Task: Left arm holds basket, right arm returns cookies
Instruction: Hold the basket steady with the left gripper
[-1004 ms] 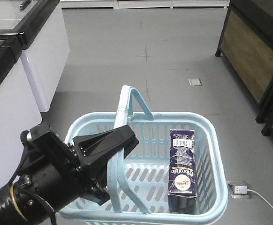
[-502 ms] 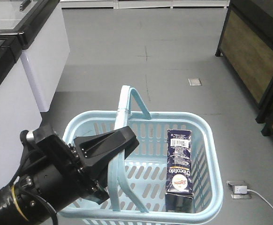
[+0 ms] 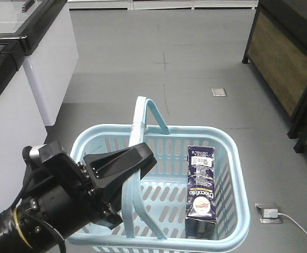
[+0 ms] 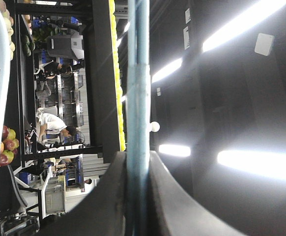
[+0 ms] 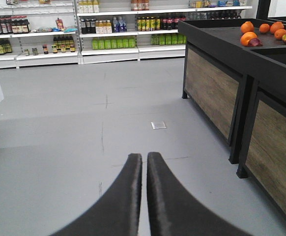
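Observation:
The light blue basket point(image 3: 233, 158) hangs above the grey floor. My left gripper point(image 3: 141, 159), a black wedge, is shut on one of its hoop handles point(image 3: 138, 118). In the left wrist view the blue handle point(image 4: 137, 73) runs straight up between the two dark fingers of the left gripper point(image 4: 137, 160), pinched tight. The cookies point(image 3: 202, 190), a tall dark navy box with a white barcode label and a round logo, stand against the basket's right wall. My right gripper point(image 5: 144, 156) shows only in its own view, shut with nothing in it, over bare floor.
White freezer cabinets point(image 3: 16, 79) line the left side. A dark wooden produce stand point(image 3: 285, 58) runs along the right, with oranges point(image 5: 261, 28) on top. Shelves of bottles point(image 5: 108, 24) stand far back. A floor socket with a cable point(image 3: 268, 212) lies right of the basket.
The basket has swung slightly left, and the cookies moved with it. My left gripper has stayed shut on the handle.

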